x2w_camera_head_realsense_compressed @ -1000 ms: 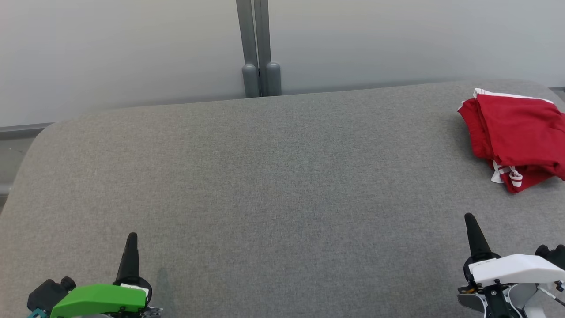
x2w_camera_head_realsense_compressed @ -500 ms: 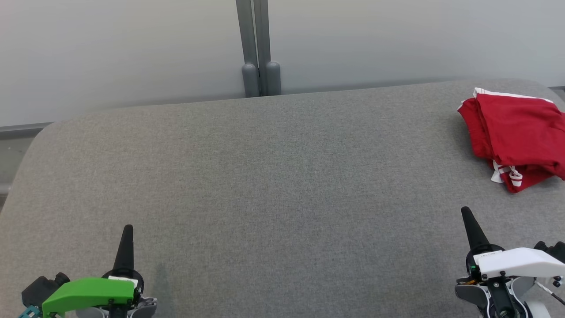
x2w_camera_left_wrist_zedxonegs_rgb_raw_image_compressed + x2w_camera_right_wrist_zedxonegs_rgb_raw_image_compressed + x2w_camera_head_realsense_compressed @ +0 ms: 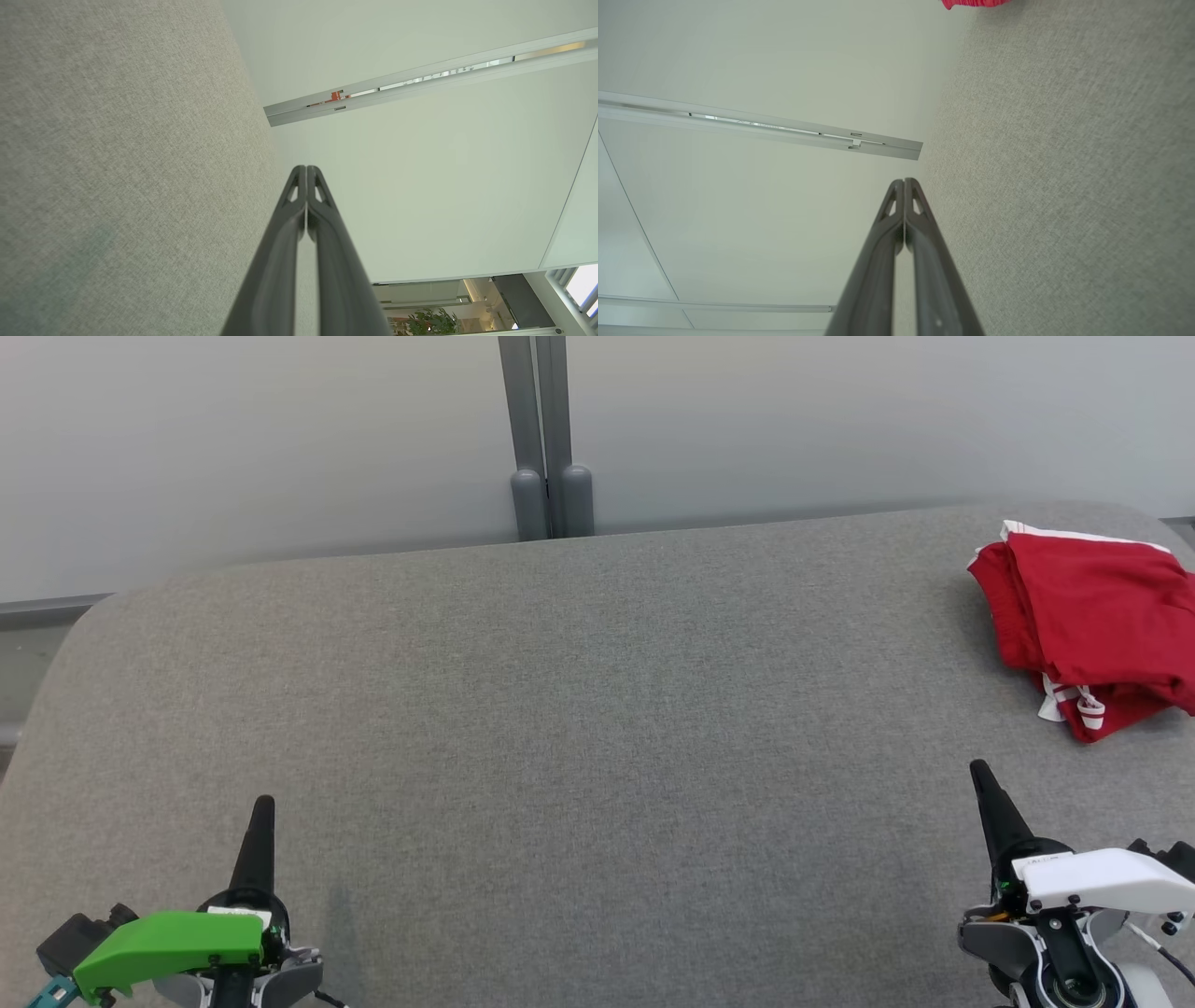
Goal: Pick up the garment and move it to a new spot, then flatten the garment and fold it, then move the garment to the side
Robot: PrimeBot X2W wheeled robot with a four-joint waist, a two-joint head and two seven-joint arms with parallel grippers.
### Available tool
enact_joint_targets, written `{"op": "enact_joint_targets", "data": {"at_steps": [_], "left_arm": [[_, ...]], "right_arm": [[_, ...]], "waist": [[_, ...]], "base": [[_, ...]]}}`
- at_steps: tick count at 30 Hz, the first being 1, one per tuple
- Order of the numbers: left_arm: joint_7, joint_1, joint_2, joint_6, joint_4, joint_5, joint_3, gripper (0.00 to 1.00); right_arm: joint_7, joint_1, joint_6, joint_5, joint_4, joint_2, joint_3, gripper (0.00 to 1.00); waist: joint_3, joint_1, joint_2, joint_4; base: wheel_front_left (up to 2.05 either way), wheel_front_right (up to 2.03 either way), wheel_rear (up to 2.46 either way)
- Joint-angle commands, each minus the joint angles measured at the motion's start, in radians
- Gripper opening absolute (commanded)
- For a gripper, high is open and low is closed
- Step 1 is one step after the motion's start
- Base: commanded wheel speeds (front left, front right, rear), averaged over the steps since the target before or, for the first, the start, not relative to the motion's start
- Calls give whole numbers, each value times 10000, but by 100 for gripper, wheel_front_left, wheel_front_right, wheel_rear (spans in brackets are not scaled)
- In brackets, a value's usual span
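Nearest, the left gripper [image 3: 263,803] has its two dark fingers pressed together on nothing, tips hovering low over the grey upholstered surface [image 3: 597,709]. The right gripper [image 3: 978,767] is likewise pinched closed and empty. Ahead of that right gripper and slightly to its outer side, well apart from its tips, lies the red garment [image 3: 1092,616], white-striped at the hem. It is bunched in loose stacked layers near the surface's far right end. That fits either a heap waiting to be picked up or a rough fold already set aside. Either way, I judge that good practice is to keep both fingertips lifted off the weave and clear of the cloth's loose corner.
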Motion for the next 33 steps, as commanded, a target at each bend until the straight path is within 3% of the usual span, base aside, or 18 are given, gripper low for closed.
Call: {"op": "enact_joint_targets", "data": {"at_steps": [1, 33], "left_arm": [[75, -247, 81, -81, -88, -235, 75, 0], [667, -571, 64, -89, -134, -2180, 379, 0]], "right_arm": [[74, -144, 5, 270, -11, -60, 5, 0], [626, -466, 4, 2566, 99, -70, 11, 0]], "waist": [[1, 0, 0, -1], [30, 0, 0, -15]], "base": [[0, 0, 0], [0, 0, 0]]}}
